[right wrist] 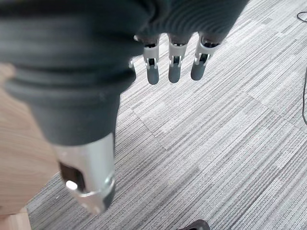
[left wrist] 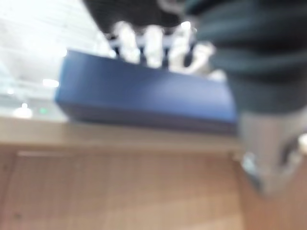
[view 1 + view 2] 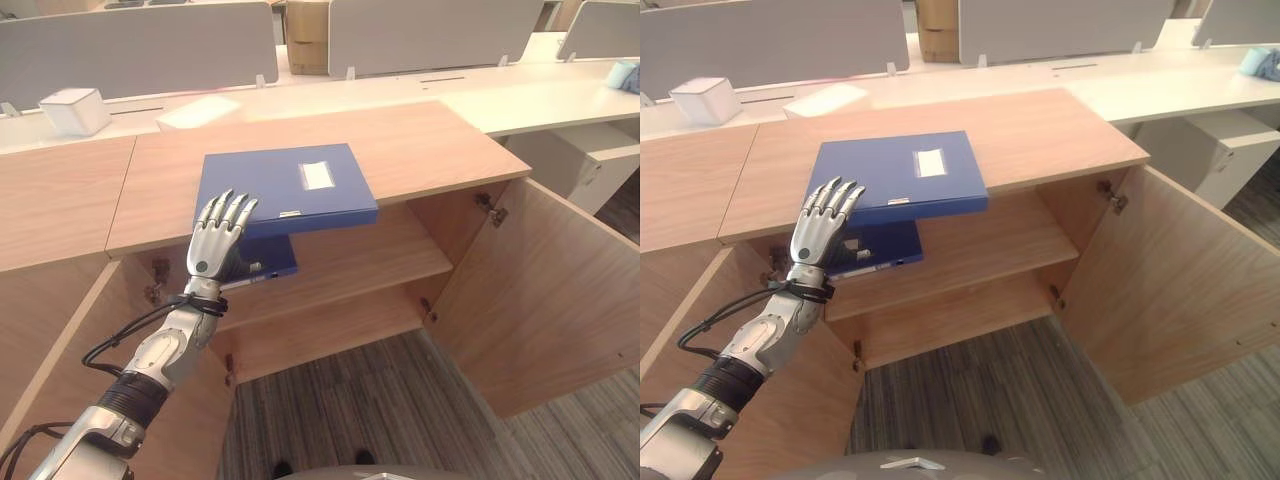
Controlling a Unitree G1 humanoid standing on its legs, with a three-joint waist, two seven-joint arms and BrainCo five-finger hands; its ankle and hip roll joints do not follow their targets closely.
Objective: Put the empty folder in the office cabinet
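Blue and flat, the folder (image 3: pixel 285 188) lies on the wooden top (image 3: pixel 420 150) of the office cabinet (image 3: pixel 340 270), its near edge hanging out past the front lip over the open compartment, so I judge the job barely begun: nothing I can see counts as stowed yet, and the whole carry down and in is left. Both cabinet doors stand open, the right door (image 3: pixel 545 290) swung wide, and the upper shelf (image 3: pixel 370 255) has bare room toward the right, which I would aim for. A second blue folder (image 3: pixel 262 258) already rests on that shelf at its left end, directly beneath the overhanging one, and I can't tell whether the task means that one or the one on top. My left hand (image 3: pixel 215 245) is raised in front of the cabinet with its fingers (image 3: pixel 232 210) straight and slightly fanned, the silver tips laid against the folder's near left corner; in the left wrist view the fingertips show over the top edge of the blue slab, so they touch it but nothing is curled round it. My right hand (image 1: pixel 175 62) hangs idle over the grey carpet (image 1: pixel 230 143), fingers loose and holding nothing
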